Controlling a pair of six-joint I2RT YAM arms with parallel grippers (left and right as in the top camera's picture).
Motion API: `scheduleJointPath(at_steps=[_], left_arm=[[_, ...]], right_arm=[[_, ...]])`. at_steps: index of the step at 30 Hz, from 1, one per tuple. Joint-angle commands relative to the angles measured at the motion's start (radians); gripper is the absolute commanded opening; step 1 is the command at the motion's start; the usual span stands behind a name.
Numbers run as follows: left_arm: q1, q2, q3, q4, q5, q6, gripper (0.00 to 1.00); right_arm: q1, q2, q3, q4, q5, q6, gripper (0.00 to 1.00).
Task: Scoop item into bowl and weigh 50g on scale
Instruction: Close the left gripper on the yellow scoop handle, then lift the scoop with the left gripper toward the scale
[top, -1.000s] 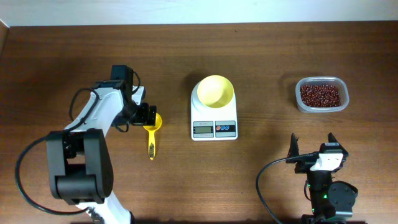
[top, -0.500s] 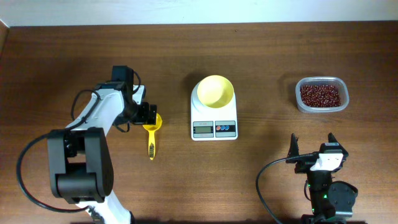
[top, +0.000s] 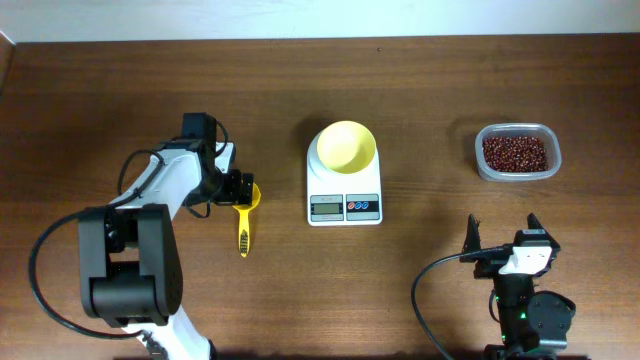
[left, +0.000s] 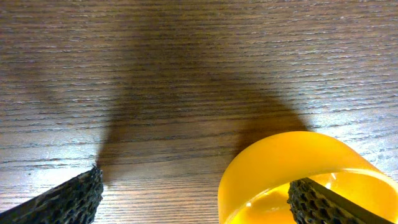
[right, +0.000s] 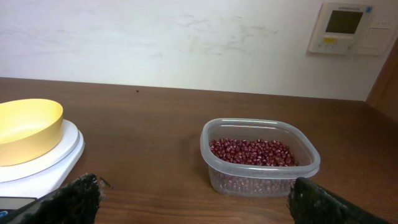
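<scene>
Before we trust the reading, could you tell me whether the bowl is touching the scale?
Touching: the right wrist view shows the bowl resting on the scale.

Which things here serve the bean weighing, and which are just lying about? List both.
For the job: red-brown beans, clear tub holding them, yellow scoop, pale yellow bowl, white digital scale under the bowl.
Not for the job: wall control panel behind the table.
</scene>
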Motion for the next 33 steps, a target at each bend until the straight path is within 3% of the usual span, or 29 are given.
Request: scheduleJointPath(at_steps=[1,6,9,10,11,12,14,20,22,33], left_arm=[[0.000,0.009,-0.008,0.003,0.001,0.015,0.99],[0.000,0.009,-0.008,0.006,0.000,0.015,0.97],[0.000,0.009,-0.008,0.010,0.000,0.015,0.75],[0.000,0.009,-0.008,0.013,0.000,0.015,0.66],[0.000,0.009,-0.008,0.013,0.001,0.015,0.50],[0.000,0.009,-0.008,0.014,0.001,0.015,0.43],[0.000,0.009,-0.008,0.017,0.000,0.015,0.30],[0.000,0.009,-0.008,0.037,0.001,0.015,0.06],[0.000,0.009,-0.008,0.037,0.001,0.015,0.00],[0.000,0.004,0.041,0.021,0.016,0.014,0.00]], right_arm=[[0.008,-0.006,-0.005,-0.005,-0.013,-0.003,0.99],[0.008,-0.006,-0.005,-0.005,-0.013,-0.003,0.99],[0.008,-0.006,-0.005,-0.005,-0.013,-0.003,0.99],[0.008,-0.006,-0.005,-0.005,-0.013,-0.003,0.99],[0.008,-0.006,-0.005,-0.005,-0.013,-0.003,0.99],[0.008,-0.006,-0.005,-0.005,-0.013,-0.003,0.99],[0.008,-0.006,-0.005,-0.005,-0.013,-0.003,0.99],[0.008,-0.006,-0.005,-0.005,-0.013,-0.003,0.99],[0.008,-0.006,-0.005,-0.005,-0.013,-0.003,0.99],[0.008,-0.006,-0.005,-0.005,-0.013,-0.003,0.99]])
